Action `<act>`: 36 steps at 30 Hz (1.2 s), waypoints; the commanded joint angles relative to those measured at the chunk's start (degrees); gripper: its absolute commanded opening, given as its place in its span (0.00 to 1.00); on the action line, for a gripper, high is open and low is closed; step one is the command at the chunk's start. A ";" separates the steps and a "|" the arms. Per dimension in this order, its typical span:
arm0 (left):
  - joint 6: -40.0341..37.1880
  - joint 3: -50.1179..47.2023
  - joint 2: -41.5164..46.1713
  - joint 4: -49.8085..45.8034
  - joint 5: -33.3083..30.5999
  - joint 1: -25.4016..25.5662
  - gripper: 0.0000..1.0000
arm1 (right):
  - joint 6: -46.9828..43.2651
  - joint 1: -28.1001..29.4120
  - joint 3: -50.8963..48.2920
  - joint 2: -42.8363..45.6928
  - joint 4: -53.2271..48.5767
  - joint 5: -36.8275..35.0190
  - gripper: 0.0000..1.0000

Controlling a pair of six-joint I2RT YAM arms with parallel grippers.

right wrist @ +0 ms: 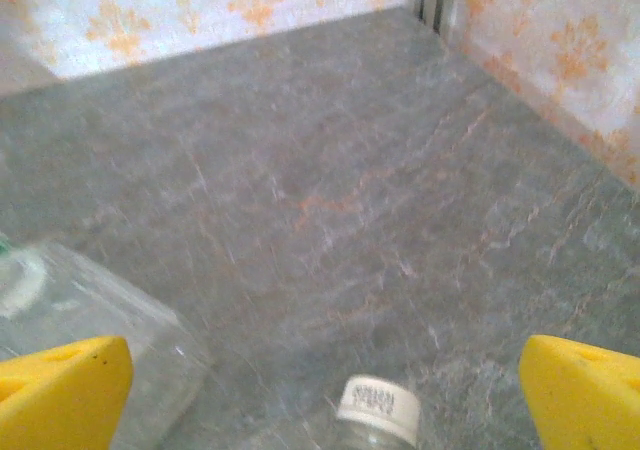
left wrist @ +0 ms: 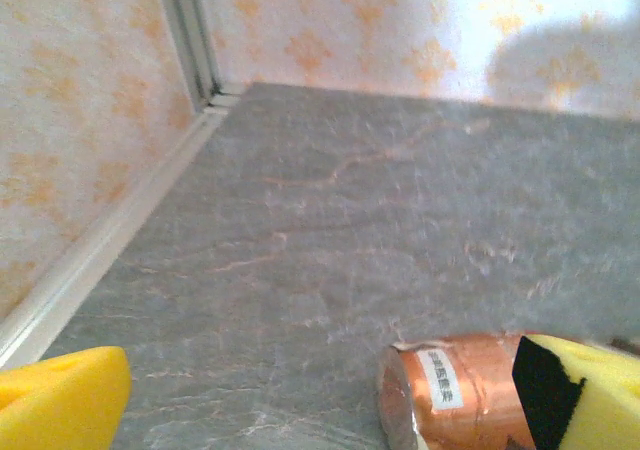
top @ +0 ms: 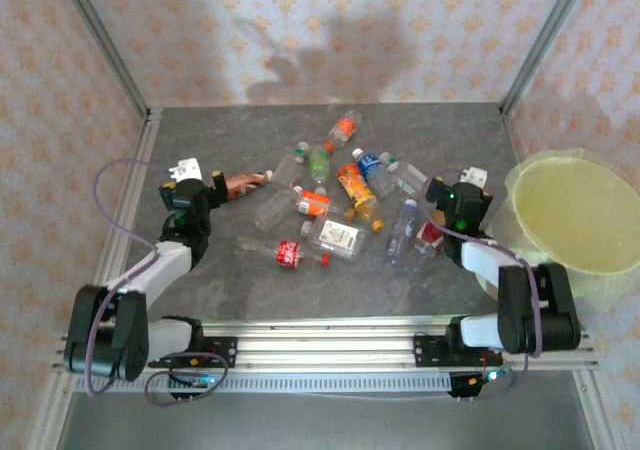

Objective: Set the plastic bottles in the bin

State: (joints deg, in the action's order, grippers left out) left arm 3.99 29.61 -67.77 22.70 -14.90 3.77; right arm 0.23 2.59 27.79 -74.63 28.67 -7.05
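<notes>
Plastic bottles [top: 340,195] lie heaped mid-table [top: 200,290]; the bin [top: 512,200] stands at the right edge.

Right gripper [right wrist: 325,390] is nearest the bin, fingers spread wide and holding nothing, with a white-capped bottle [right wrist: 378,408] lying between them. We judge this the first pick: descend, centre on the body rather than the cap, then lift clear of the bin rim.

Left gripper [left wrist: 320,410], toward the left edge, is likewise wide and unloaded. A copper-labelled bottle [left wrist: 450,395] lies below and beyond its right finger, so we would shift sideways before closing.

Obstruction: a clear bottle [right wrist: 90,310] crowds the right gripper's left finger and may get pinched too.
</notes>
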 commanded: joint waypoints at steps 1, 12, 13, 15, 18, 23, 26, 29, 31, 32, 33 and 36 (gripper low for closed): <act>7.11 2.89 5.66 -13.53 -5.18 0.45 1.00 | 6.89 0.13 5.45 4.38 -14.91 1.52 0.99; 33.42 15.21 13.89 -57.78 -11.28 -0.42 1.00 | 26.63 1.10 16.70 3.62 -30.04 23.77 0.99; 33.54 15.66 13.37 -58.51 -9.92 -0.71 1.00 | 26.67 1.10 18.04 2.93 -31.11 24.68 0.99; 32.99 16.72 11.17 -57.90 -3.74 -1.79 1.00 | 26.25 1.10 20.98 1.65 -33.20 26.02 0.99; 32.68 21.41 5.04 -58.95 2.10 -2.62 1.00 | 25.87 1.10 23.49 0.57 -34.79 28.06 0.99; 26.96 33.00 -9.05 -64.10 9.03 -3.86 1.00 | 21.42 1.12 28.31 -0.63 -39.54 31.39 0.99; 22.32 37.74 -15.69 -65.53 11.82 -4.19 1.00 | 19.68 1.19 29.66 -0.56 -42.01 31.40 0.99; 20.55 42.83 -22.20 -66.58 16.68 -4.13 1.00 | 19.62 1.19 29.44 0.22 -43.32 31.04 0.99; 20.31 46.23 -25.87 -66.99 19.08 -4.17 1.00 | 19.99 1.19 28.90 0.95 -43.99 30.96 0.99; 18.84 47.90 -27.42 -67.16 20.12 -4.13 1.00 | 20.07 1.19 28.45 1.43 -44.29 30.86 0.99; 16.32 49.36 -28.26 -67.38 20.43 -4.05 1.00 | 19.83 1.19 28.05 1.89 -44.59 30.66 0.99; 1.55 52.00 -29.70 -67.33 18.91 -4.04 1.00 | 18.74 1.19 26.95 3.86 -45.87 28.50 0.99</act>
State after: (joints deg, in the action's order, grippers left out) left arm 18.85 78.41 -97.89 -41.67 2.76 -0.05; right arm 20.69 3.51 55.79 -73.78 -14.63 23.24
